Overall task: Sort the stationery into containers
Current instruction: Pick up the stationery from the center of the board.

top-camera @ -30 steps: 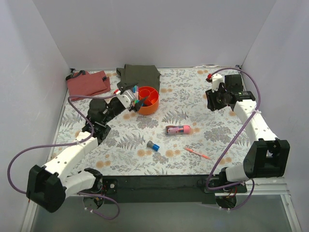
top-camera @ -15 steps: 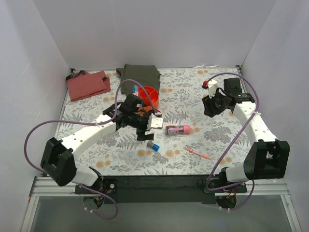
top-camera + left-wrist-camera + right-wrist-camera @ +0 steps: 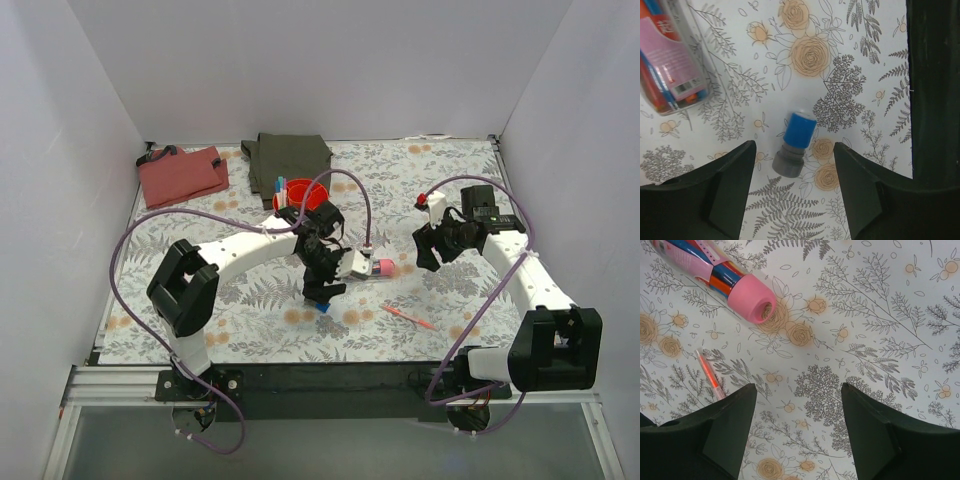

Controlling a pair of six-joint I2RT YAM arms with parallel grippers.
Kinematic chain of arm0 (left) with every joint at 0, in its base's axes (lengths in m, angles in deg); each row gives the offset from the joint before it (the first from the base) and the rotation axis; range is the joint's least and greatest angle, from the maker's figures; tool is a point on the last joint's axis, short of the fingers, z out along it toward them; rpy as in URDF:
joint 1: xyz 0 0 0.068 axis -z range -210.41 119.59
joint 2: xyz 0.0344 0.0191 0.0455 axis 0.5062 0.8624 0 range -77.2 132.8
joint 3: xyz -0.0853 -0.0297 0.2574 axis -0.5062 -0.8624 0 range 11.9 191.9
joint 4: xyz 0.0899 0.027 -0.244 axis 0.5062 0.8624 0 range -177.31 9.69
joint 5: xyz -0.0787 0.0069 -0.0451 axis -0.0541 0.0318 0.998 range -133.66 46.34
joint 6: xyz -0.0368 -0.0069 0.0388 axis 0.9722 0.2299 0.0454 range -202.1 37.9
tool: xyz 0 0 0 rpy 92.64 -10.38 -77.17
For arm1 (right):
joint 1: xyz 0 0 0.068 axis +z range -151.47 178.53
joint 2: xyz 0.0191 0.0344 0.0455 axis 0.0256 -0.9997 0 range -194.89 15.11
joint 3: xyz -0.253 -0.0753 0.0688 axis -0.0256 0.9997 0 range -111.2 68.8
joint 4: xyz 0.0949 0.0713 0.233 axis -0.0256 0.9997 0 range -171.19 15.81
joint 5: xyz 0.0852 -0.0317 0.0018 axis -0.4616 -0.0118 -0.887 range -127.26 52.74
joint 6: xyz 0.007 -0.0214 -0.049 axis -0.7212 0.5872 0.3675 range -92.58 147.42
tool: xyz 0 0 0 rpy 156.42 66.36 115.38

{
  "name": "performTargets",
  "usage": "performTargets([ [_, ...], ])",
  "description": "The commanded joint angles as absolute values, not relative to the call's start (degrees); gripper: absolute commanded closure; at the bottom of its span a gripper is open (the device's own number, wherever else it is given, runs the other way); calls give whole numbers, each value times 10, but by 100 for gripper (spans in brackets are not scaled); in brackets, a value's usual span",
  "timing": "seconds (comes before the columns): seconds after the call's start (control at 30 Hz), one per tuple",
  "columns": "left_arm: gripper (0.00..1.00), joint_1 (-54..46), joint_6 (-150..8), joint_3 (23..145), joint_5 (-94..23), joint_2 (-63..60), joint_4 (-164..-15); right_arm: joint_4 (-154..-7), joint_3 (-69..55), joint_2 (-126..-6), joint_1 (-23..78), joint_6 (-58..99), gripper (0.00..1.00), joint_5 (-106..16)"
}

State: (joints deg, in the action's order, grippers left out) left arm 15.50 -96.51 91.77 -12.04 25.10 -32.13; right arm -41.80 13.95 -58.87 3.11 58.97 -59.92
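My left gripper point(image 3: 322, 292) hangs open over the short blue-grey cylinder point(image 3: 794, 144), which lies on the floral table just ahead of the gap between the fingers; only its blue end point(image 3: 324, 308) shows from above. The fat pink tube point(image 3: 377, 267) lies right of it, also in the left wrist view point(image 3: 672, 55) and the right wrist view point(image 3: 715, 275). My right gripper point(image 3: 424, 257) is open and empty, right of the tube. An orange-red pen point(image 3: 408, 317) lies near the front, also in the right wrist view point(image 3: 710, 375). The orange bowl point(image 3: 305, 194) holds markers.
A folded olive-green cloth point(image 3: 289, 157) lies at the back, just behind the bowl. A folded red cloth point(image 3: 182, 173) lies at the back left. White walls close in the table on three sides. A black strip point(image 3: 935, 90) runs along the table's near edge.
My left arm swung from the orange bowl forward and right, ending over the blue-grey cylinder. My right gripper moved forward and left toward the pink tube.
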Motion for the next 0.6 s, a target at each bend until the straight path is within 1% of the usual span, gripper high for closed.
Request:
performTargets([
  [0.0, 36, 187, -943, 894, -164, 243, -335, -445, 119, -586, 32, 584, 23, -600],
  [0.17, 36, 195, -915, 877, -187, 258, -359, -444, 99, -614, 32, 584, 24, -610],
  [0.37, 36, 204, -897, 820, -212, 245, -447, -444, 82, -626, 31, 585, 26, -610],
  [0.57, 37, 213, -879, 794, -218, 239, -470, -443, 85, -626, 31, 583, 26, -609],
])
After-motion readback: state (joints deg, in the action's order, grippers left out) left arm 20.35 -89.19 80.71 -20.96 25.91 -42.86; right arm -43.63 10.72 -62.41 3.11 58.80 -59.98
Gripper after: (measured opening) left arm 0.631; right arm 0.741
